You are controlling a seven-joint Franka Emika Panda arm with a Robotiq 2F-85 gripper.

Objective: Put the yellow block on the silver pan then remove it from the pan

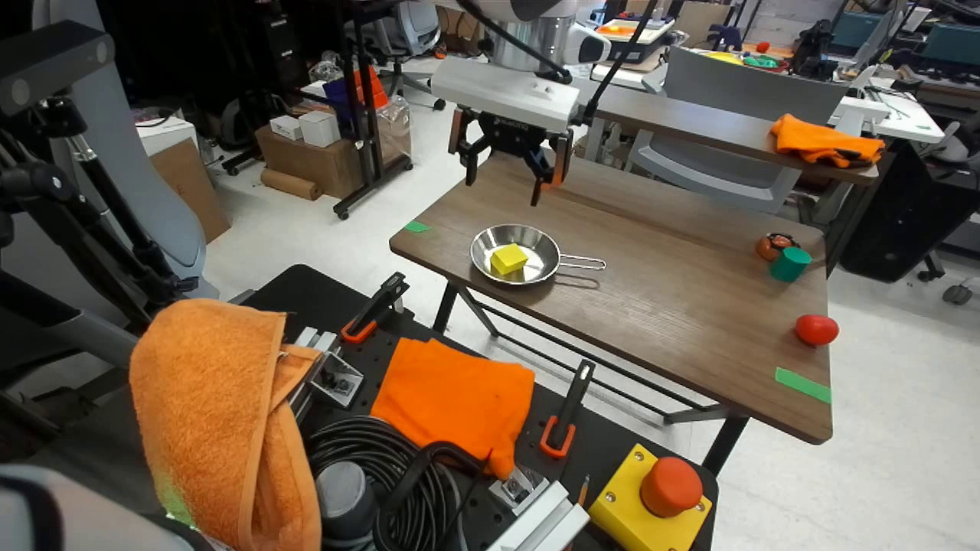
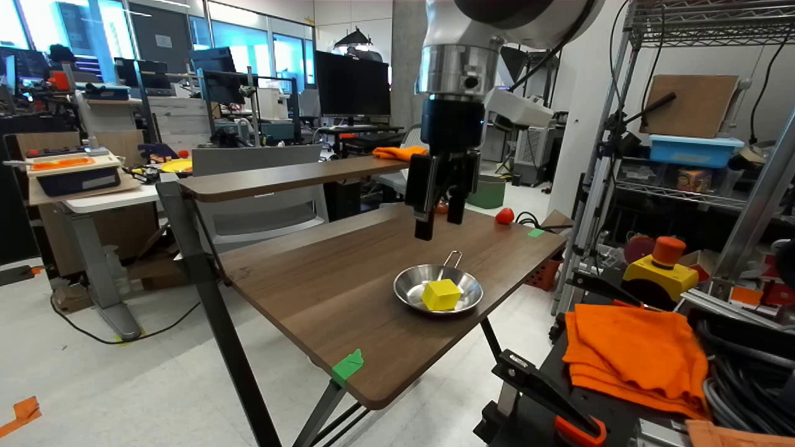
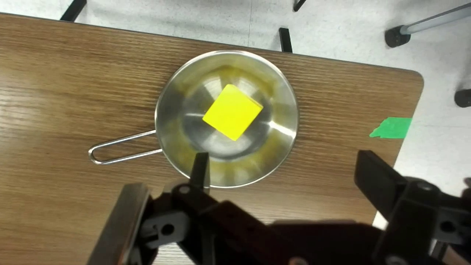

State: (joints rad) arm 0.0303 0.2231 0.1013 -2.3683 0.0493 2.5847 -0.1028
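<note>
In a cluttered lab, a brown table [image 1: 674, 283] with rounded corners and a raised shelf [image 1: 689, 115] along one long side. Close to the opposite long edge, and near the short end marked with green tape [image 3: 392, 127]: the silver pan [image 3: 176, 125], rim just beside the drop, wire handle [image 3: 128, 157] pointing lengthwise, away from that tape. On the taped side, a wider margin of wood. Inside the pan, near the middle of the base and apart from the rim: the yellow block [image 3: 233, 112], cornerwise to the table edge. Overhead, apart from pan and block: the gripper [image 1: 502, 190], fingers [image 3: 379, 180] spread wide, with air below. From handle tip toward the far end, a long run of tabletop. Near that end: a green cylinder [image 1: 790, 264], an orange-and-black round thing [image 1: 766, 248] just beside it, and, farther along, a red round object [image 1: 817, 330]. Past the pan-side edge, a strip of pale floor [image 1: 632, 419], then a black worktop [image 1: 295, 295] bearing a folded orange cloth [image 1: 457, 398] and a yellow box with a red button [image 1: 643, 514].
</note>
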